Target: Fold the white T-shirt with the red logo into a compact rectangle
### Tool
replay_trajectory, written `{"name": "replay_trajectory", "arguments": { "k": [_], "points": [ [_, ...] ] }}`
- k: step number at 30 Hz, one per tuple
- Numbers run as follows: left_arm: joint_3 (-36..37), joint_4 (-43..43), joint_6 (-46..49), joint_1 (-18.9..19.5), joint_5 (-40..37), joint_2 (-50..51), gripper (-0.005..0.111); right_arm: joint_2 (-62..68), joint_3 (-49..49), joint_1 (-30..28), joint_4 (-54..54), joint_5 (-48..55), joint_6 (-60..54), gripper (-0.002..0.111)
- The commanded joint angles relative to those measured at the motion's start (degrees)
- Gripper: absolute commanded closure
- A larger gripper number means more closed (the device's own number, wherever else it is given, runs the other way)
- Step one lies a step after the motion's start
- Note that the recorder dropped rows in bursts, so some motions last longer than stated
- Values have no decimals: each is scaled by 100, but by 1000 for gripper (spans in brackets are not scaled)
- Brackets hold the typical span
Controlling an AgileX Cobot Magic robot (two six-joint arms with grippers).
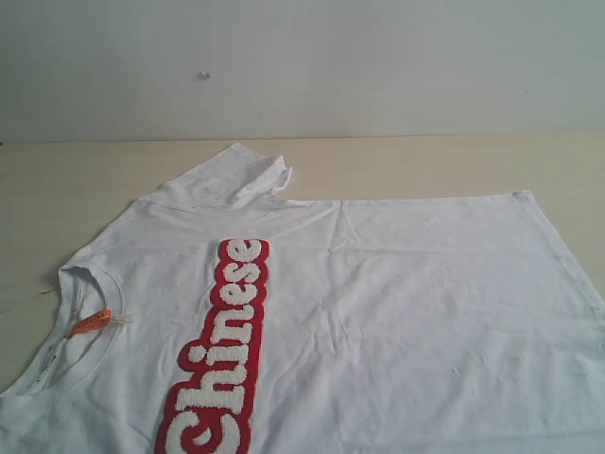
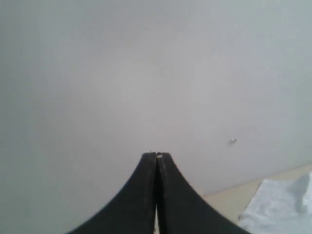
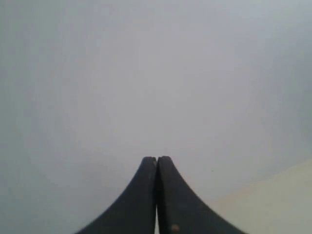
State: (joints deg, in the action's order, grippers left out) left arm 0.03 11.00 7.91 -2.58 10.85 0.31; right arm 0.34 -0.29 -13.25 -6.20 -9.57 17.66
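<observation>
The white T-shirt [image 1: 397,312] lies spread flat on the table in the exterior view, collar at the left with a small orange neck tag [image 1: 90,323]. The red logo [image 1: 225,345] reading "Chinese" runs across its chest. The far sleeve [image 1: 241,175] is bunched at the back. Neither gripper shows in the exterior view. My left gripper [image 2: 156,156] is shut on nothing and faces the wall, with a corner of the white T-shirt [image 2: 280,204] low at one side. My right gripper [image 3: 157,159] is also shut and empty, raised toward the wall.
The shirt rests on a pale wooden table [image 1: 57,189] that ends at a grey-white wall [image 1: 302,66]. The shirt's near part and right side run out of the exterior view.
</observation>
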Motion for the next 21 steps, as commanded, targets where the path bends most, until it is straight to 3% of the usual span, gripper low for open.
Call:
{"name": "replay_trajectory", "arguments": {
  "k": [1,3,6,7,9,16,21],
  "points": [
    [-3,8,-457,10,904,-31,107,-34,29,-24,14,-577,993,108],
    [-3,8,-1449,10,1517,-31,107,-34,29,-24,14,-912,1166,108],
    [-3,8,-3750,10,2347,-31,107,-34,7,-12,14,-982,1406,108],
    [-3,37,-4047,10,2476,-31,107,-34,-53,-12,14,-982,1406,108],
    [-3,578,-5121,10,2734,-31,107,-34,-353,-12,39,-828,1393,108],
    [-3,626,-5806,10,2633,-31,107,150,-1301,-12,94,278,893,108],
    [-3,663,-6952,10,1894,-31,107,586,-1861,-12,94,926,574,108]
  ]
}}
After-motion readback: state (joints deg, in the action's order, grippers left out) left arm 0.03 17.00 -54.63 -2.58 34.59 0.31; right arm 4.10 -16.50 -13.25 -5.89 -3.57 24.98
